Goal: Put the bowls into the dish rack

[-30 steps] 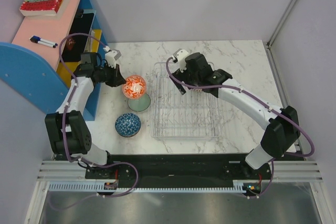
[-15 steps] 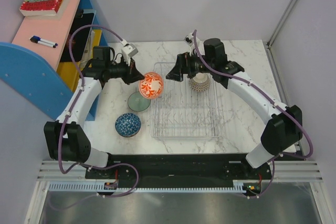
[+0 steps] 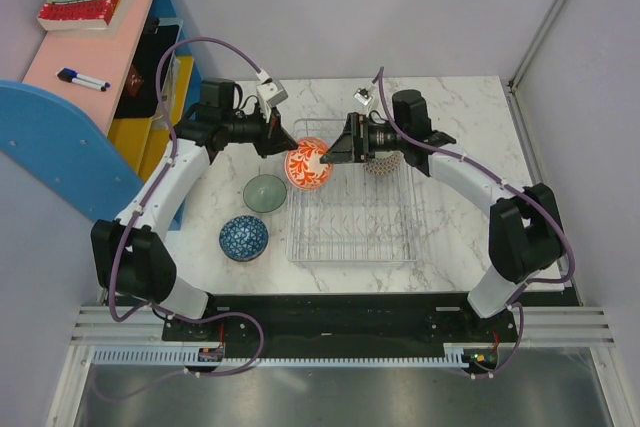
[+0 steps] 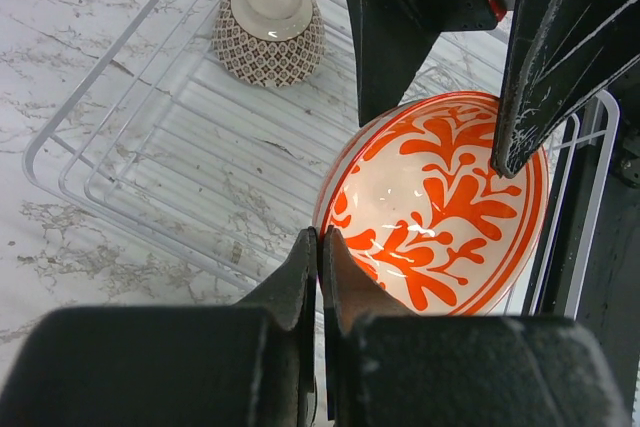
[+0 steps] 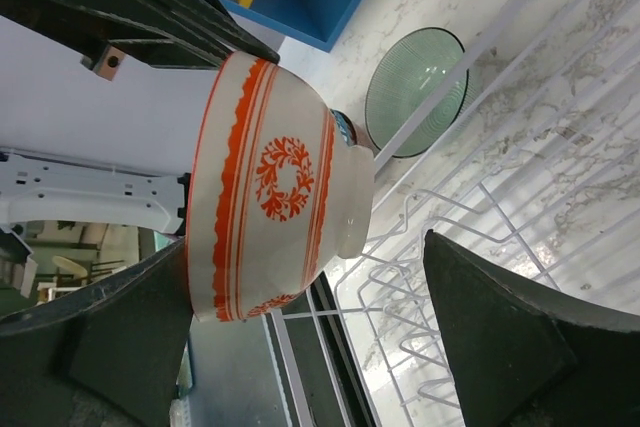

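My left gripper (image 3: pixel 280 143) is shut on the rim of an orange-and-white patterned bowl (image 3: pixel 308 164) and holds it tilted in the air over the far left part of the silver wire dish rack (image 3: pixel 355 232). In the left wrist view its fingertips (image 4: pixel 320 239) pinch the bowl's edge (image 4: pixel 440 197). My right gripper (image 3: pixel 335 152) is open, one finger on each side of the same bowl (image 5: pixel 270 187), with a gap at the bowl's foot. A brown patterned bowl (image 4: pixel 268 27) sits upside down in the rack's far end.
A green bowl (image 3: pixel 265 192) and a blue patterned bowl (image 3: pixel 243 238) sit on the marble table left of the rack. A blue and pink shelf unit (image 3: pixel 60 117) stands at the far left. The green bowl also shows in the right wrist view (image 5: pixel 415 92).
My left gripper has carried the orange bowl right, from above the green bowl to over the rack's left side. My right gripper has swung left, away from the brown bowl, to flank it.
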{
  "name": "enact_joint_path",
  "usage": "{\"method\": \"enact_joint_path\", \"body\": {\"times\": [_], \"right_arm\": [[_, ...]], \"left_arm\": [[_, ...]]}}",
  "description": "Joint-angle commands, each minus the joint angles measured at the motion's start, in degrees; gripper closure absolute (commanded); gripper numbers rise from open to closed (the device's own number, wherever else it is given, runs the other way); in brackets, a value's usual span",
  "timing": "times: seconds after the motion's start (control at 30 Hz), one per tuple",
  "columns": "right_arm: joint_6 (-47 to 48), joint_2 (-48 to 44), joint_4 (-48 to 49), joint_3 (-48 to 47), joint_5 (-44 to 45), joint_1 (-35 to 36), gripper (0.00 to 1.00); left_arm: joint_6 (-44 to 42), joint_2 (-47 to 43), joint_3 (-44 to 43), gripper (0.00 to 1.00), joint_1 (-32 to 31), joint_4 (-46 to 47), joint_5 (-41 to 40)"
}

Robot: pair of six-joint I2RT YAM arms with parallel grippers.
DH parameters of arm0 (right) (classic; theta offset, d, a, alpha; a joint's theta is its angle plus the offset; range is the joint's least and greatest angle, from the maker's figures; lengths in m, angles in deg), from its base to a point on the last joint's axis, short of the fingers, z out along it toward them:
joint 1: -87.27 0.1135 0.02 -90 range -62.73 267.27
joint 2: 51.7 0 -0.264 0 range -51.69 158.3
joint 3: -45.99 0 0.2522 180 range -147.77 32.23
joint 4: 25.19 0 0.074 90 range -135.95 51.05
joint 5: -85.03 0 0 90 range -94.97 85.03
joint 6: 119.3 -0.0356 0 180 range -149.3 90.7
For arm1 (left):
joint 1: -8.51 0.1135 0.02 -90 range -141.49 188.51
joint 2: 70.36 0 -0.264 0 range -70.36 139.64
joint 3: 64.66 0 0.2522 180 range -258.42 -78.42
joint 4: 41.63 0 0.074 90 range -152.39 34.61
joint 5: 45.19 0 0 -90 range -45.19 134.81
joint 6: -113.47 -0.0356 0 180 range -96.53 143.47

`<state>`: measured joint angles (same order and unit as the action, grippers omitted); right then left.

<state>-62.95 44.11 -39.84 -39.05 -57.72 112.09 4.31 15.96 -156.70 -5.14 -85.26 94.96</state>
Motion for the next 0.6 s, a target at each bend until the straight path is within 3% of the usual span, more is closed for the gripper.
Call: {"method": "enact_joint_path", "body": {"times": [0.0,0.37,0.57], "right_arm": [[-4.84,0.08,10.01,1.23,-6.04,-0.56,0.03],[-11.35,1.92,18.2,3.35,-7.8,-0.65,0.02],[-10.47,1.92,17.5,4.05,-8.16,-0.56,0.06]], "left_arm": [[0.7,-0.28,-3.19,0.98,-0.94,2.71,4.25],[0.61,0.07,-3.19,0.98,-1.64,2.71,4.17],[0.61,0.25,-3.37,0.98,-1.73,2.71,3.73]]}}
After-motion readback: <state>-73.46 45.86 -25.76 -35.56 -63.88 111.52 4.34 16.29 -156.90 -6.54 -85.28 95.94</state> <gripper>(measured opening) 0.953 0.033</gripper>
